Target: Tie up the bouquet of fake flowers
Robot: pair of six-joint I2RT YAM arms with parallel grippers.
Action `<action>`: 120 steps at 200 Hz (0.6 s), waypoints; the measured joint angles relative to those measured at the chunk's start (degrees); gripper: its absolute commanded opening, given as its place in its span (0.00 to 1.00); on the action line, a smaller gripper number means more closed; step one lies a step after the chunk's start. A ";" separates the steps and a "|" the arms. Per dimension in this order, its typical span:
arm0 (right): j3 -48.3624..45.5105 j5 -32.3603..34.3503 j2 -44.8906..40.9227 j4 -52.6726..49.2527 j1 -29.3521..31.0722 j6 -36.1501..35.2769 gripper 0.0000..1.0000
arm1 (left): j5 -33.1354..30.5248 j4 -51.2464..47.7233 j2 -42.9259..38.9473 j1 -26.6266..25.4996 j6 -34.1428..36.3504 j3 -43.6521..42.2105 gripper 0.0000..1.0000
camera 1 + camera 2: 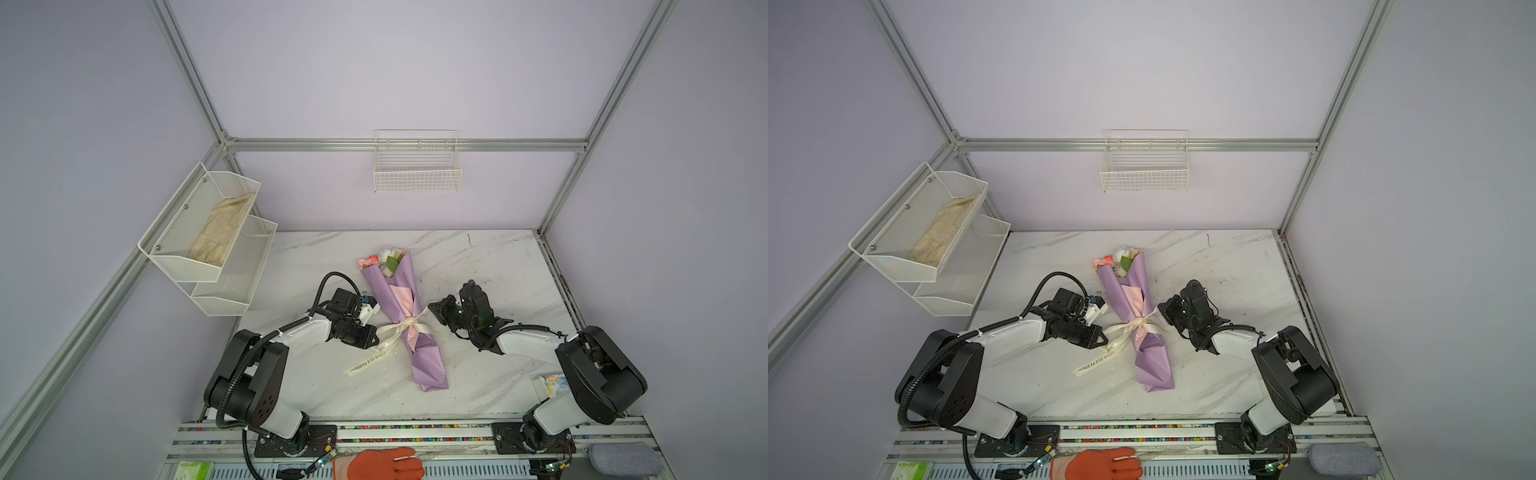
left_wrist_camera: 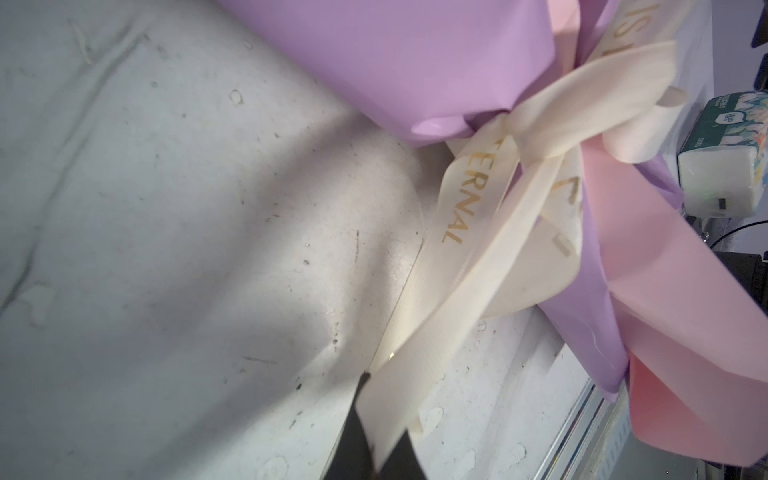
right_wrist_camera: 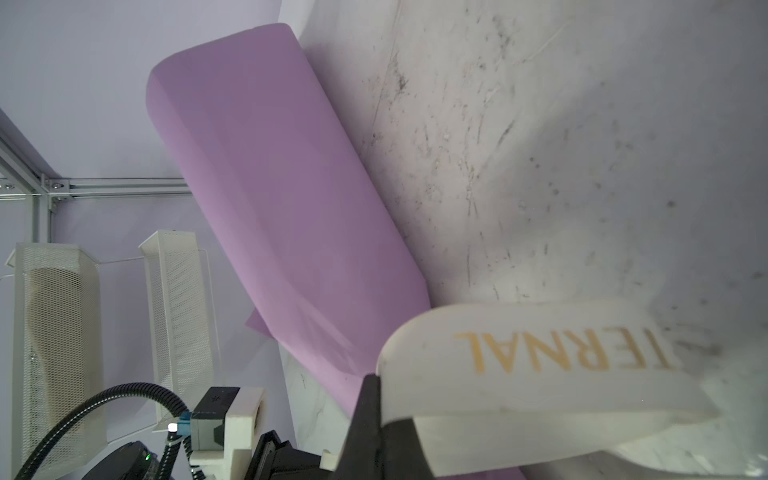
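Left fingers point(image 2: 351, 440) and right fingers point(image 3: 365, 415) clamp ribbon point(image 1: 401, 328) — bouquet point(image 1: 395, 299) points flowers point(image 1: 386, 259) rearward.

I can't see the stems of the fake flowers point(image 1: 384, 261); the lilac paper of the bouquet point(image 1: 395, 301) hides them. In my right wrist view the gold lettering on the ribbon point(image 3: 540, 353) blurs partway. The lower edge of both top views cuts off an orange glove point(image 1: 386, 465) point(image 1: 1100, 465).

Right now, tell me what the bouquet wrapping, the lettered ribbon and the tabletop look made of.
Bouquet wrapping: matte lilac paper, pink inside; it holds sharp creases. Ribbon: cream woven fabric, probably grosgrain; fine ribs, gold printed letters. Tabletop: marble-look surface, grey veins, scuffed; stone or laminate, cannot tell.
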 measured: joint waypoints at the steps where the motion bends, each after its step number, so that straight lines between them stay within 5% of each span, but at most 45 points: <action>1: 0.00 0.00 -0.07 -0.15 -0.13 -0.07 0.00 | -0.02 -0.02 0.00 0.00 0.02 0.00 0.00; 120: 0.68 -0.22 -5.40 -12.04 -9.79 -9.79 0.00 | -6.19 -4.22 -0.02 0.00 1.79 2.73 0.00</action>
